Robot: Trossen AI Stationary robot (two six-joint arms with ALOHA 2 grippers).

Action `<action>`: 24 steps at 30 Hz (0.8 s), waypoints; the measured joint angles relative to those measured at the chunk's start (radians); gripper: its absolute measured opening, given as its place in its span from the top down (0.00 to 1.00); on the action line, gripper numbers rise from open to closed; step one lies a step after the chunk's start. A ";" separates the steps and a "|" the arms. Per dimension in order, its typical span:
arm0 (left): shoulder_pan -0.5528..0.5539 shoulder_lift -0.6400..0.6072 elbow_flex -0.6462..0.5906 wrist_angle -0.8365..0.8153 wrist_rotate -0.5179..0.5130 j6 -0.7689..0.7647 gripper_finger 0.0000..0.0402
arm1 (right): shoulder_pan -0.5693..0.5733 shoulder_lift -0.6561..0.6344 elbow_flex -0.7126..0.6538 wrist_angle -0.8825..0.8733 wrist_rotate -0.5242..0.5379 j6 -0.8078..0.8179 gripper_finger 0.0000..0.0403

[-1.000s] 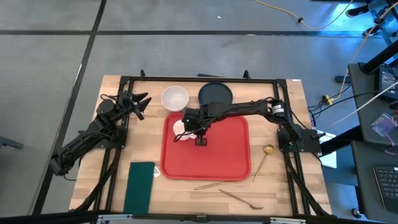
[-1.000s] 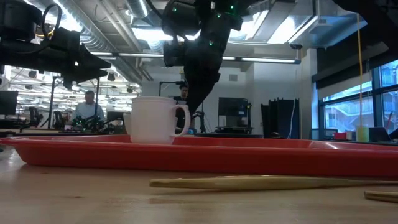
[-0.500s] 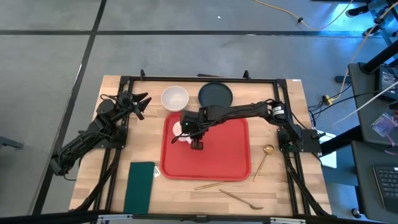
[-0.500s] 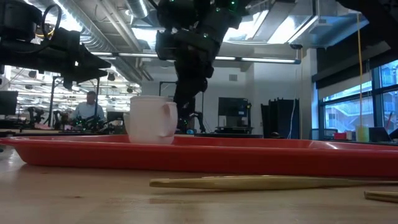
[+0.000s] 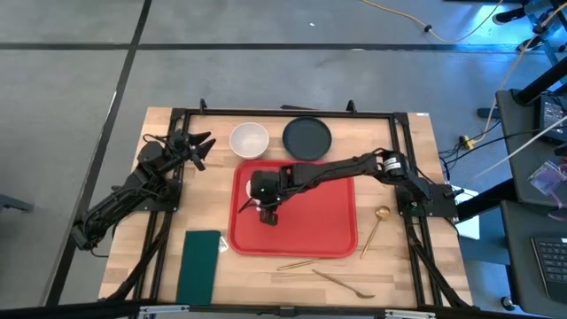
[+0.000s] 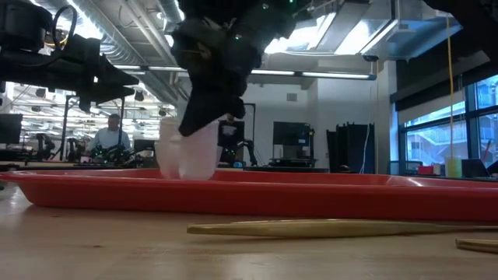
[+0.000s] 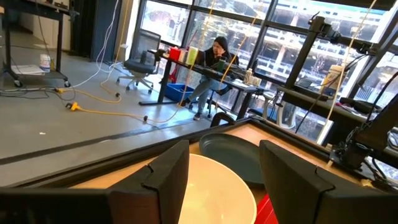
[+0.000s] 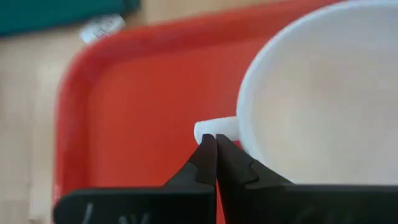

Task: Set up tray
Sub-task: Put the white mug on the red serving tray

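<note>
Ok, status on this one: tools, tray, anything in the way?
Right tool shut, tips at white mug's handle on red tray. Left tool open, parked beside white bowl. Nothing blocking.

white mug (image 6: 187,148) blurred, top hidden behind right end effector (image 6: 204,117)

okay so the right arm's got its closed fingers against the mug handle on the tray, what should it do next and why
Probably keep nudging gently: the shut right gripper touches the handle of the white mug, which stands on the red tray near its left edge. It could then lift away. The left gripper waits, open.

Glossy red plastic tray (image 5: 319,221), pale wood table (image 5: 159,133), smooth white mug (image 8: 323,99), brass-toned spoon (image 5: 376,225)
</note>
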 joint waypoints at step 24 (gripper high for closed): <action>0.000 0.000 0.000 0.007 0.008 0.024 0.54 | -0.048 -0.059 0.199 -0.254 0.085 -0.092 1.00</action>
